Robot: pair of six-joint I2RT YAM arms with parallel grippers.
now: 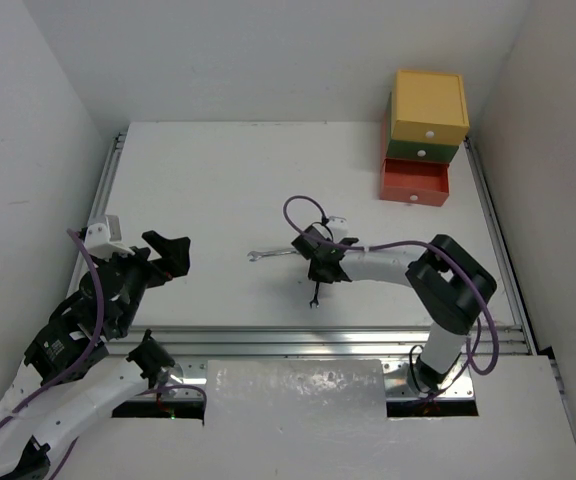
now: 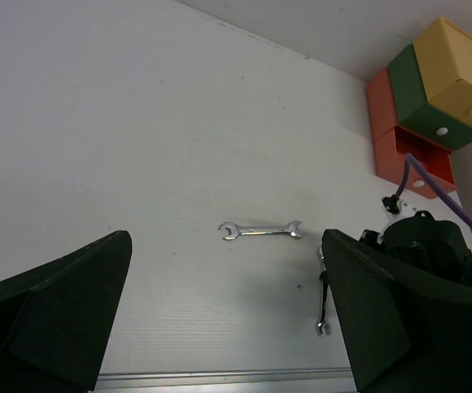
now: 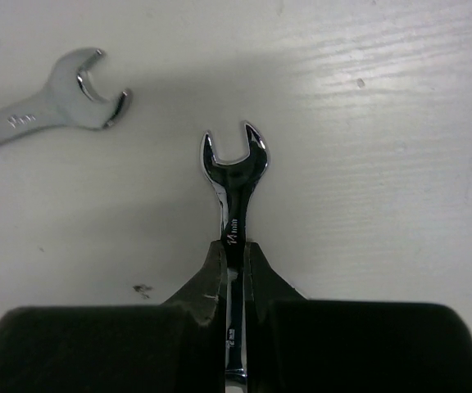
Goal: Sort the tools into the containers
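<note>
the gripped wrench [image 3: 233,190] reads "14mm"; the other wrench [image 3: 56,108] bears a blurred stamp.

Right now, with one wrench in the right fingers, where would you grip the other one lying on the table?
Probably grip the free wrench by its slim middle shank, from straight above: it lies flat, and both ends flare wider.

White table [image 1: 218,190], plain white walls [image 1: 268,60]

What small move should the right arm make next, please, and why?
Probably lift the right gripper a little and begin swinging it toward the orange-red drawer. It is shut on one silver wrench, and that drawer looks pulled open, while the green drawer and yellow drawer above appear closed.
</note>
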